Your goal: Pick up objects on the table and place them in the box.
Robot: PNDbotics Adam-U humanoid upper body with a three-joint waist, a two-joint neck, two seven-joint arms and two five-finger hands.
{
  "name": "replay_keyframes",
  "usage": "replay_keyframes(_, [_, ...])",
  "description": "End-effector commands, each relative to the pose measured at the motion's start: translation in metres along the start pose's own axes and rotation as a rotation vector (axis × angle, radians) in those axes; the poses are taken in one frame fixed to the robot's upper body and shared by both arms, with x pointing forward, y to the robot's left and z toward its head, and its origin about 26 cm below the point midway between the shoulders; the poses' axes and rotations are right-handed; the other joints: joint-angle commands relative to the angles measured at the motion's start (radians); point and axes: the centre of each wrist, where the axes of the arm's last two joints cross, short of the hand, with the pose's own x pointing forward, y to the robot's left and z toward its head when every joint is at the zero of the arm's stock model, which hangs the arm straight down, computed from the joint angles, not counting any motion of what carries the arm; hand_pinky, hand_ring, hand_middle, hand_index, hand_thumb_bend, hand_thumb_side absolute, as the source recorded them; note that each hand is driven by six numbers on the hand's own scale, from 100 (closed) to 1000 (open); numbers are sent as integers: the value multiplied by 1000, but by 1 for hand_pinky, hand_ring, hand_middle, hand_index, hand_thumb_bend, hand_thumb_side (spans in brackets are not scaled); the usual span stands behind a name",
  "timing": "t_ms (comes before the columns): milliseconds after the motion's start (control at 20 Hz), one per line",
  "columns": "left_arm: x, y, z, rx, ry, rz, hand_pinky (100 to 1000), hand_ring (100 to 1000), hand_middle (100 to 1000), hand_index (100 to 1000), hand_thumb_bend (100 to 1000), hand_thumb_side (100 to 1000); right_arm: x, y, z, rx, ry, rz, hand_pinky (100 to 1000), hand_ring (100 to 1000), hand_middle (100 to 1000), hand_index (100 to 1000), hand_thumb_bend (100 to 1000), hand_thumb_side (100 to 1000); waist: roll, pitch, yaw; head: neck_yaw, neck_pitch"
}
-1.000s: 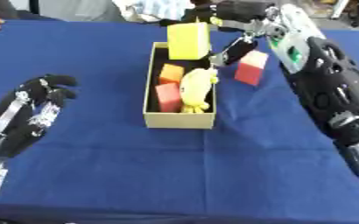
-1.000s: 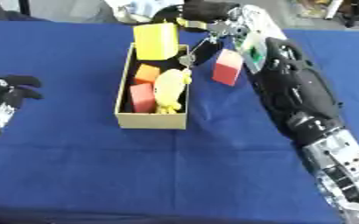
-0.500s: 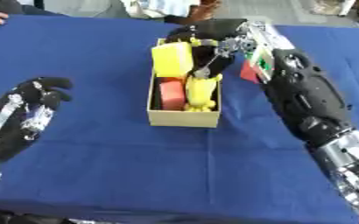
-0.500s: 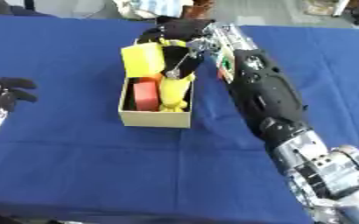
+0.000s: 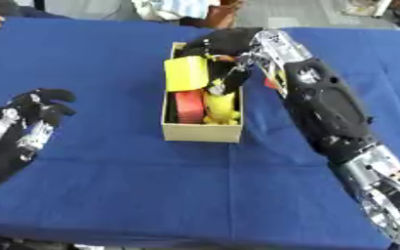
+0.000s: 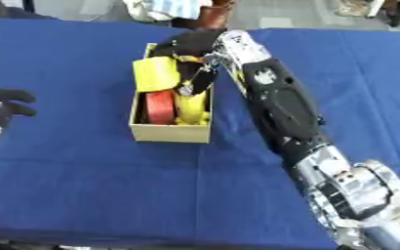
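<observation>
Over the cardboard box (image 5: 200,133), the right hand (image 5: 216,44) curls round a yellow block (image 5: 186,73); the left hand (image 5: 34,111) rests relaxed, well left of it.

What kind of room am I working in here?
Probably a lab or demo room: a table under a blue cloth, a small cardboard box of toy-like pieces, grey floor beyond.

black arms (image 5: 323,102), silver joints

We saw a surface (image 5: 101,195) draped in deep blue cloth, filling nearly the whole scene from the near edge to the far one. Beyond its far edge lay a pale grey floor (image 5: 280,12), evenly lit, with blurred clutter at the far right corner.
</observation>
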Motion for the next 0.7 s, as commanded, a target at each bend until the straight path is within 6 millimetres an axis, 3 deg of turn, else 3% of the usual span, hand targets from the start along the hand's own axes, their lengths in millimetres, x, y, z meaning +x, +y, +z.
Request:
replay_keyframes(50, [5,5,-2,0,-21,-11,838,712,744,842,100,794,-8,-13,5,-11,21,55,918,1000,1000,1000,120,564,1,-7,0,-4,5])
replay_keyframes(450, [2,6,1,5,-6,-17,839,712,744,843,100,796,-24,-26,23,0,5,147,947,1000,1000,1000,213,628,-9,-12,-16,16,5])
replay_keyframes(700, [1,8,4,13,5,-23,839,713,744,843,100,797,-41,-20,44,-7,-29,119,943,1000,1000,1000,100,635,-15,-14,-33,44,5])
